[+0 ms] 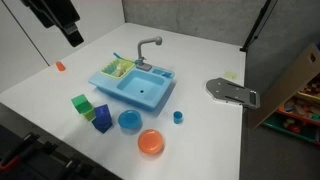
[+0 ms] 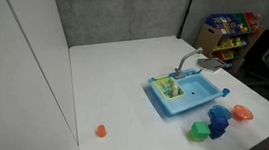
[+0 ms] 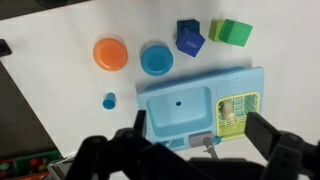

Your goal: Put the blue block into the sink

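Observation:
The blue block (image 1: 102, 119) lies on the white table in front of the sink, beside the green cubes (image 1: 80, 102). It also shows in an exterior view (image 2: 217, 130) and in the wrist view (image 3: 190, 43). The light blue sink (image 1: 140, 86) with its grey faucet (image 1: 148, 46) stands mid-table; it shows in the other views too (image 2: 185, 94) (image 3: 195, 105). Its basin is empty, and its side compartment holds a yellow-green rack. My gripper (image 3: 203, 135) is open and empty, high above the sink's faucet side and far from the block. In an exterior view it hangs at the top left (image 1: 70, 32).
A round blue bowl (image 3: 156, 59), an orange bowl (image 3: 110, 53) and a small blue cup (image 3: 108, 100) stand near the sink. A small orange piece (image 1: 60, 66) lies far off. A grey metal object (image 1: 232, 92) lies near the table edge.

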### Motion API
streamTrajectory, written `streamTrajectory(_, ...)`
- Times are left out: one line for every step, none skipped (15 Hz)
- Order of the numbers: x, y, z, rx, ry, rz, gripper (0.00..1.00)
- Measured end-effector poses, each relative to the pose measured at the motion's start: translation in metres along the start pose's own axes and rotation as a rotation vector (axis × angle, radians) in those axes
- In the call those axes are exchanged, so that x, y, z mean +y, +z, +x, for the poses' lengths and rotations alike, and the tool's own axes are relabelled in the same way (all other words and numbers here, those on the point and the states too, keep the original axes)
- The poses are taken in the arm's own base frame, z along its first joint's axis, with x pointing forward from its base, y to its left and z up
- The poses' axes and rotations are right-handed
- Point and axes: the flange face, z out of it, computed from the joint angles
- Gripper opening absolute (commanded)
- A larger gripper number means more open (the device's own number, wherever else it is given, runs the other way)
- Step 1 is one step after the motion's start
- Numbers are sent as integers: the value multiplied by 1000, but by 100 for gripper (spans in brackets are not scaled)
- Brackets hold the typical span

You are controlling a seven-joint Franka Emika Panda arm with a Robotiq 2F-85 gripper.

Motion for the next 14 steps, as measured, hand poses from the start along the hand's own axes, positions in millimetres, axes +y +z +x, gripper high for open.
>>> streamTrajectory(0, 0, 0, 0, 0, 0, 100)
streamTrajectory(0, 0, 0, 0, 0, 0, 100)
streamTrajectory(0, 0, 0, 0, 0, 0, 100)
streamTrajectory(0, 0, 0, 0, 0, 0, 100)
streamTrajectory(0, 0, 0, -1, 0, 0, 100)
streamTrajectory(-1, 1, 0, -2, -1, -1, 100)
streamTrajectory(-2, 2, 1, -6, -3, -4, 100)
streamTrajectory(-4, 4, 1, -12, -7, -7, 100)
streamTrajectory(-6, 7, 3, -21, -11, -11, 100)
streamTrajectory(-10, 11, 5, -31, -15, -16, 100)
streamTrajectory(-14, 14, 7, -42, -19, -22, 100)
streamTrajectory(-18, 19, 10, -54, -24, -28, 100)
streamTrajectory(-22, 23, 12, -68, -26, -35, 100)
streamTrajectory(-27, 29, 15, -84, -26, -42, 100)
